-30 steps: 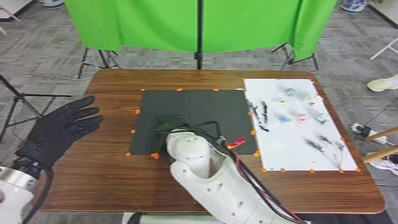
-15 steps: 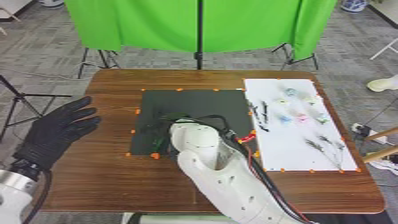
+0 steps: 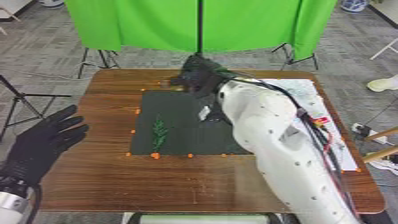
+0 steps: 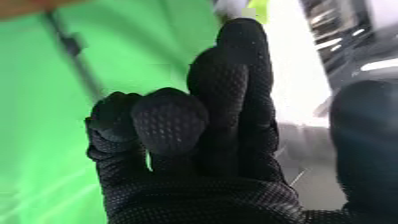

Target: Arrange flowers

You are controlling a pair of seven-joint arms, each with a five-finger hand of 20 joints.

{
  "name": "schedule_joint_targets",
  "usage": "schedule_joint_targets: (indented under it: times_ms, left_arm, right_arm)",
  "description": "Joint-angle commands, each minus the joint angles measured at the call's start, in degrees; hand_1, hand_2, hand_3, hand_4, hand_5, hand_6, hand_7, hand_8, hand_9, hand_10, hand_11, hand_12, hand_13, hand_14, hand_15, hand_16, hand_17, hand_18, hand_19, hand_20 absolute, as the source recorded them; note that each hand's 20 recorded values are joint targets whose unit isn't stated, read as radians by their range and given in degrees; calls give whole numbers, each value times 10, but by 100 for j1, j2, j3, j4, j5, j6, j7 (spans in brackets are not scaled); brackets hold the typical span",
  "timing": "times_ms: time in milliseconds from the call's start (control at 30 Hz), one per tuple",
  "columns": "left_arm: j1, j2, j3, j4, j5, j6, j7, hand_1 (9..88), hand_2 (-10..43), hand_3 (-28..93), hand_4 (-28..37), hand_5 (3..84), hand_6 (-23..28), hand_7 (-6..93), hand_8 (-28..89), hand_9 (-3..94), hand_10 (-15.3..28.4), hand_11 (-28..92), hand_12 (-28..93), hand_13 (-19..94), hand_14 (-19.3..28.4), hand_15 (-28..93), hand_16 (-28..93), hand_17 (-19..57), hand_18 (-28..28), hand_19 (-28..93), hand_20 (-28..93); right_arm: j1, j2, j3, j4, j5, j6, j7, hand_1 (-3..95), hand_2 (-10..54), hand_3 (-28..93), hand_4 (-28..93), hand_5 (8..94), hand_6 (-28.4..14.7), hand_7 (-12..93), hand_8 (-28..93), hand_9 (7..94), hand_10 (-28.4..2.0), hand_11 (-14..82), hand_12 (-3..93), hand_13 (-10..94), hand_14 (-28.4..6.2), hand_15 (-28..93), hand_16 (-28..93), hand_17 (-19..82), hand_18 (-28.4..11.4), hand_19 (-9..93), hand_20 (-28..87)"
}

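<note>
And there's the green sprig point(image 3: 160, 134), lying on the dark mat's point(image 3: 182, 145) near left part! The right hand point(image 3: 202, 75) is hovering around the far edge, fingers loosely together, thumb apart; the left hand point(image 3: 43, 142) is waiting left, fingers slightly spread.

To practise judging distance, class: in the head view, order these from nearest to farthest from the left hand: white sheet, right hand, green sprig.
1. Green sprig, on the left part of the dark mat.
2. Right hand, by the table's far edge.
3. White sheet, on the table's right side.
</note>
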Motion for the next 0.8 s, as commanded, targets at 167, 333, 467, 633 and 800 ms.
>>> schedule_joint_targets:
  times_ms: [167, 333, 467, 633, 800]
  left_arm:
    - [275, -109, -260, -99, 42, 138, 153, 251, -18, 717, -254, 335, 29, 198, -112, 295, 121, 261, 148, 230, 153, 400, -23, -82, 218, 472, 84]
    - [274, -75, -280, -96, 32, 138, 181, 252, -17, 715, -255, 336, 30, 198, -112, 295, 120, 261, 148, 231, 154, 403, -22, -82, 218, 471, 85]
    - [378, -135, -303, -122, 35, 156, 222, 252, -17, 715, -255, 338, 30, 197, -112, 296, 121, 262, 148, 231, 153, 401, -23, -82, 218, 471, 85]
    - [290, -137, -268, -90, 51, 85, 148, 252, -17, 715, -255, 338, 31, 196, -112, 297, 121, 261, 148, 231, 153, 402, -22, -82, 218, 471, 85]
    - [347, -140, -287, -112, 45, 110, 168, 252, -17, 714, -256, 340, 31, 197, -111, 297, 121, 262, 148, 231, 155, 404, -24, -82, 218, 471, 85]
  right_arm:
    - [-2294, 2856, 2465, -228, 120, -7, 1064, 133, 7, 765, -241, 693, -22, 510, -203, 782, -116, 574, 377, 718, -110, 769, 325, 357, -210, 931, 400]
    - [-3474, 2999, 3569, -540, -13, -361, 1445, 124, -2, 763, -255, 674, -28, 414, -192, 738, -125, 574, 371, 677, -114, 765, 312, 332, -206, 912, 370]
    - [-4016, 2920, 4033, -777, -149, -852, 1698, 113, -32, 751, -263, 656, -35, 416, -186, 716, -128, 573, 365, 659, -116, 763, 305, 321, -204, 902, 363]
    - [-4338, 2839, 4224, -797, -19, -1040, 1849, 87, -66, 732, -278, 656, -34, 426, -180, 716, -129, 583, 359, 659, -115, 767, 298, 319, -205, 901, 363]
    - [-4629, 2652, 4214, -758, -239, -872, 1814, 85, -81, 721, -282, 657, -34, 442, -181, 716, -129, 585, 358, 659, -116, 768, 296, 319, -206, 900, 365]
